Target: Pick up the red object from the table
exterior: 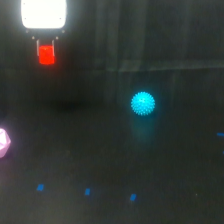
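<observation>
red object (46, 54) held up in the tool (46, 49), high in the exterior view's upper left.
the tool's two short fingers are closed against the block's sides beneath a bright white housing, and the block hangs clear above the dark tabletop (165, 165). a spiky cyan ball (143, 103) rests well apart toward the exterior view's right, a pink faceted object (3, 142) sits at the left edge, and small blue marks (87, 191) dot the near surface.

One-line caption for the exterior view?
White gripper holds small red block above dark table; spiky cyan ball stays down.
</observation>
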